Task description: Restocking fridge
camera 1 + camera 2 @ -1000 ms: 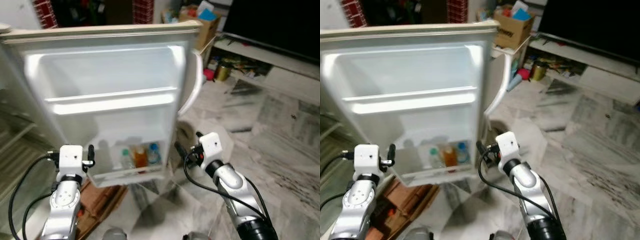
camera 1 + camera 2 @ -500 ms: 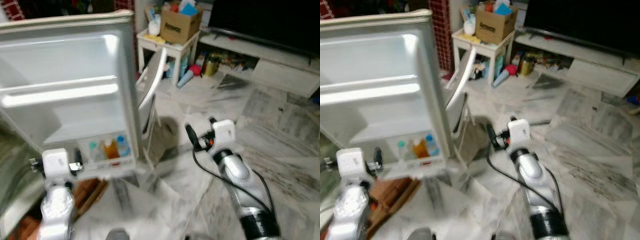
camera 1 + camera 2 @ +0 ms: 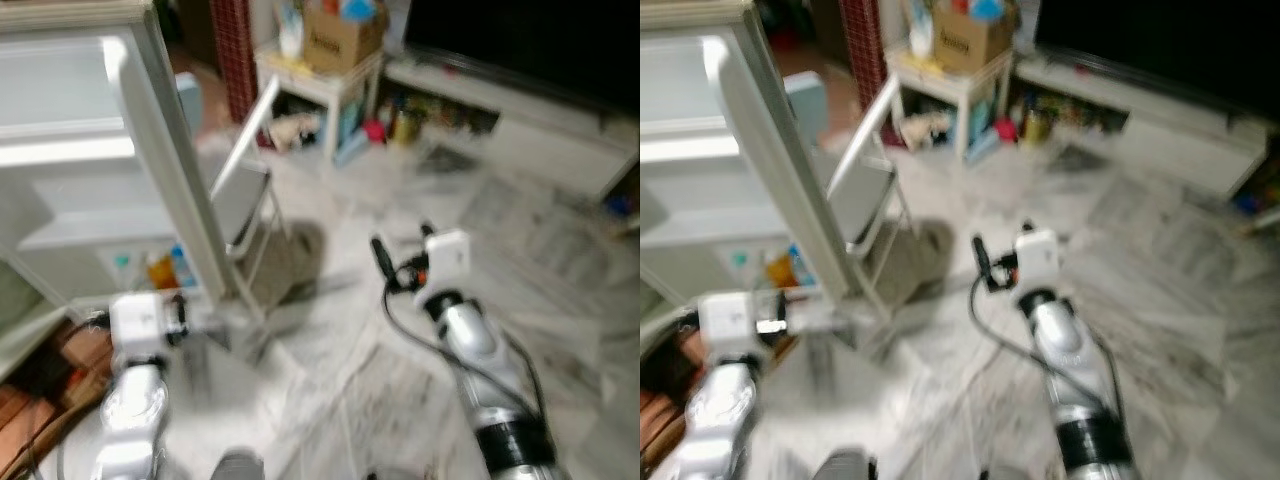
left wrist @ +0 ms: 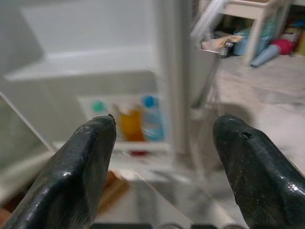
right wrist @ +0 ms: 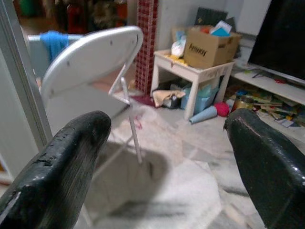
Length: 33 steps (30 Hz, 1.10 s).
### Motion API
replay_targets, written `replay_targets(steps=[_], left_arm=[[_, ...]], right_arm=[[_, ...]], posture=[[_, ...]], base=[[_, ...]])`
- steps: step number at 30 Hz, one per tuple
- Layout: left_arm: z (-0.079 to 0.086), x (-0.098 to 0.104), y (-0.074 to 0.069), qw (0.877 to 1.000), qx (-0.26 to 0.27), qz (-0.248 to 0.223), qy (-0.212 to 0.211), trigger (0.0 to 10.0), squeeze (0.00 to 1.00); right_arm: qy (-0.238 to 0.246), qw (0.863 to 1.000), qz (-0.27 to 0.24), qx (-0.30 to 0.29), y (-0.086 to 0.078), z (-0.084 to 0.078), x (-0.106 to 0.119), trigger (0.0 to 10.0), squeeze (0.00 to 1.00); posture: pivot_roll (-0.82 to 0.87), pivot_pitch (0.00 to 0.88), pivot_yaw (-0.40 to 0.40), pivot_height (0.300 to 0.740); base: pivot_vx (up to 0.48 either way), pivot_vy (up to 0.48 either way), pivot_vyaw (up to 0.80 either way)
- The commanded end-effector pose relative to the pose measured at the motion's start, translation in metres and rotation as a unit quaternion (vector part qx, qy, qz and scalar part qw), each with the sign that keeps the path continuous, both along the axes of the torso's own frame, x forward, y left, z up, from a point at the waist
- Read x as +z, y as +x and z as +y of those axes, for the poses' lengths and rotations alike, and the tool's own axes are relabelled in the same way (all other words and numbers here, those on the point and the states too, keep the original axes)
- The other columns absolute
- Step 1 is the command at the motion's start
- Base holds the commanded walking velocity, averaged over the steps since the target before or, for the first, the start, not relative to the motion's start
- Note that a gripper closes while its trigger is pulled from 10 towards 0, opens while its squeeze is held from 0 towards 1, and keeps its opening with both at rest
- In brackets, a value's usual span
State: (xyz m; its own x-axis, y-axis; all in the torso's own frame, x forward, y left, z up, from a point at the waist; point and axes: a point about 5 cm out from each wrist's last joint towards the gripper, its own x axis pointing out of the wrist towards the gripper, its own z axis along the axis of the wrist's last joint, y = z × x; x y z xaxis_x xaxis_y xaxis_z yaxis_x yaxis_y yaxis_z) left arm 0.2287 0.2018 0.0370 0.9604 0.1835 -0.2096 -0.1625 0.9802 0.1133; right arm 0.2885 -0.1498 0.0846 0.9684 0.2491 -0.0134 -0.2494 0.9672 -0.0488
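The white fridge door (image 3: 150,150) stands open at the left, seen mostly from its inner side. Its lower shelf holds three bottles (image 3: 160,270): a green-capped one (image 4: 98,106), an orange one (image 4: 131,125) and a blue-capped one (image 4: 151,119). My left gripper (image 3: 180,312) is low at the left, in front of that shelf and apart from it, open and empty (image 4: 162,143). My right gripper (image 3: 400,252) hovers over the marble floor to the right of the door, open with nothing in it (image 5: 167,143). The head views are blurred.
A grey folding chair (image 3: 245,190) stands just behind the door's edge. Farther back are a white side table (image 3: 320,75) with a cardboard box (image 3: 340,35), a low TV stand (image 3: 520,120) with clutter, and a dark screen (image 3: 530,40).
The whole view has swung to the right, so the camera moved: the fridge door now sits at the left edge and the folding chair has come into sight. Both grippers stay open.
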Motion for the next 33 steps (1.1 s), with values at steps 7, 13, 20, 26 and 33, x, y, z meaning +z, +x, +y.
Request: replay_targets(steps=[7, 13, 20, 26, 33], left_arm=[[0.012, 0.008, 0.005, 1.0, 0.015, -0.018, 0.012, 10.0, 0.0], [0.015, 0.013, 0.007, 0.999, 0.006, -0.029, 0.022, 10.0, 0.0], [0.017, 0.017, 0.005, 0.998, -0.005, -0.052, 0.029, 10.0, 0.0], [0.008, 0.016, 0.006, 0.998, -0.009, -0.057, 0.02, 10.0, 0.0], [0.012, 0.016, 0.005, 0.998, 0.0, -0.059, 0.015, 10.0, 0.0]], right_arm=[[0.002, 0.999, -0.026, 0.024, 0.007, 0.014, 0.009, 10.0, 0.0], [0.002, 0.999, -0.032, 0.027, 0.008, 0.017, 0.012, 10.0, 0.0], [0.011, 0.999, -0.027, 0.024, 0.006, 0.018, 0.007, 10.0, 0.0], [0.023, 0.999, -0.017, 0.016, 0.005, 0.016, 0.004, 10.0, 0.0], [0.011, 0.999, -0.027, 0.025, 0.009, 0.019, 0.008, 10.0, 0.0]], posture=[[0.13, 0.028, 0.0, 0.74], [0.13, 0.031, 0.013, 0.74], [0.13, 0.021, 0.009, 0.74], [0.14, 0.025, 0.0, 0.74], [0.14, 0.017, -0.006, 0.74]], base=[[0.0, -0.084, 0.78], [0.0, 0.0, 0.78], [0.088, 0.0, 0.76], [0.339, 0.0, 0.26], [0.442, 0.0, 0.23]])
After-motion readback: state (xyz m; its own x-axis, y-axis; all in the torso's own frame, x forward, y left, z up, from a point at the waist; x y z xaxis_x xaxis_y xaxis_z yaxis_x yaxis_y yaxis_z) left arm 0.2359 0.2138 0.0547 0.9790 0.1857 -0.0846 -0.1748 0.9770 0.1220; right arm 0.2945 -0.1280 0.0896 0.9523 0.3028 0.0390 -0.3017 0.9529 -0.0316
